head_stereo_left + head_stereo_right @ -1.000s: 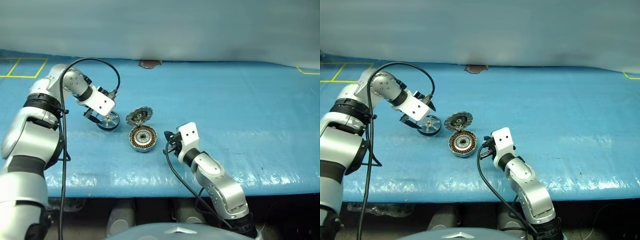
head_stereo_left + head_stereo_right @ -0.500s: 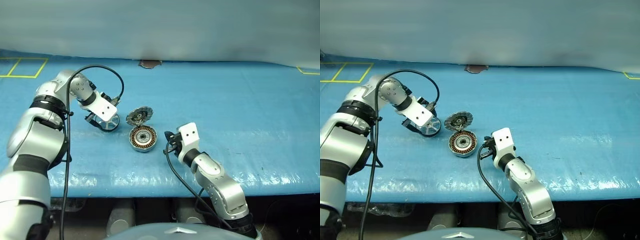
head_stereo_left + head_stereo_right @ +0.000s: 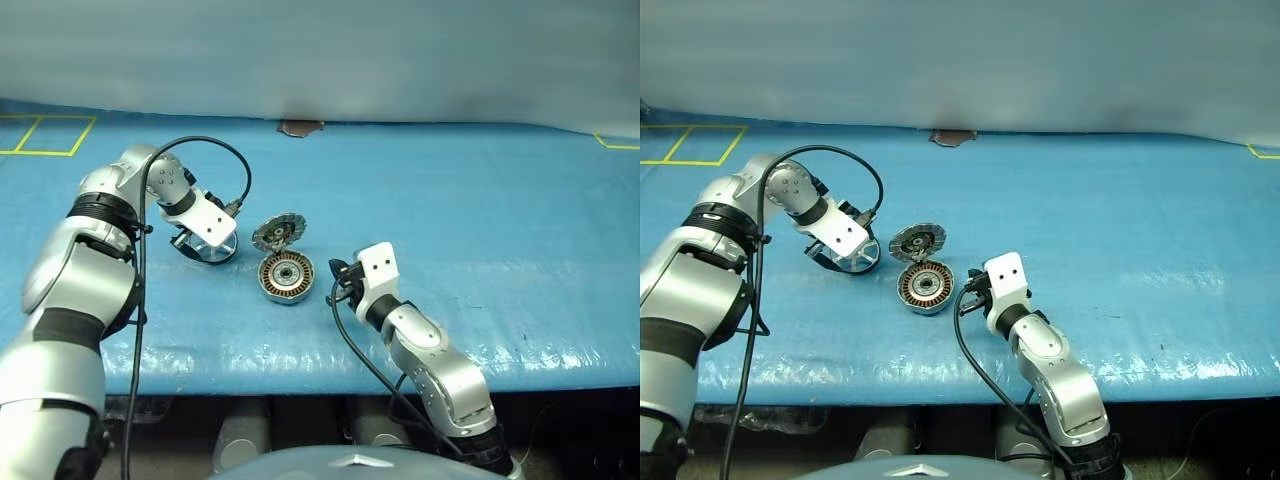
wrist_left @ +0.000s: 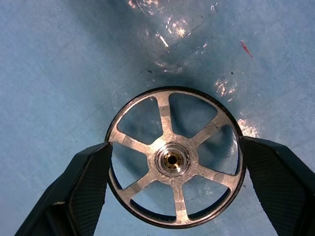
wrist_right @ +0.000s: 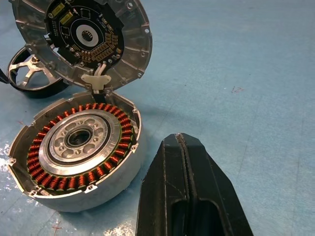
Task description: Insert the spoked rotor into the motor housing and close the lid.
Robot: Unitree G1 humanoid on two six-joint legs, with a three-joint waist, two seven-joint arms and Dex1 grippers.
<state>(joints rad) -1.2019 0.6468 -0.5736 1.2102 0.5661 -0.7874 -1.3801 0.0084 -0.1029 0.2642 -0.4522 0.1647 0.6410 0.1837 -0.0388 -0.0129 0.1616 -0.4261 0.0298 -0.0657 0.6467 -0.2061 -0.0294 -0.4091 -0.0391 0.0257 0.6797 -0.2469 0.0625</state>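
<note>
**Left pincer straddling rotor, housing open, right pincer shut**

The left gripper (image 4: 172, 177) pointed steeply down over the spoked rotor (image 4: 174, 158), which lay flat on the blue mat (image 3: 480, 200). Its two fingers (image 4: 88, 184) stood wide apart, one on each side of the black rim, close against it or just touching; a firm clamp could not be confirmed. The rotor sat squarely between the fingertips, hub centred.

The motor housing (image 5: 76, 155) sat on the mat to the right of the left gripper, apart from the rotor, copper windings facing up. The lid (image 5: 83, 42) stood open, tilted up on its hinge at the housing's far edge, its inner circuit face toward the right gripper.

The right gripper (image 5: 184, 196) rested low near the mat, fingers pressed together, holding nothing. The housing was just beside it on its left, not touching; the rotor lay beyond the lid.
</note>
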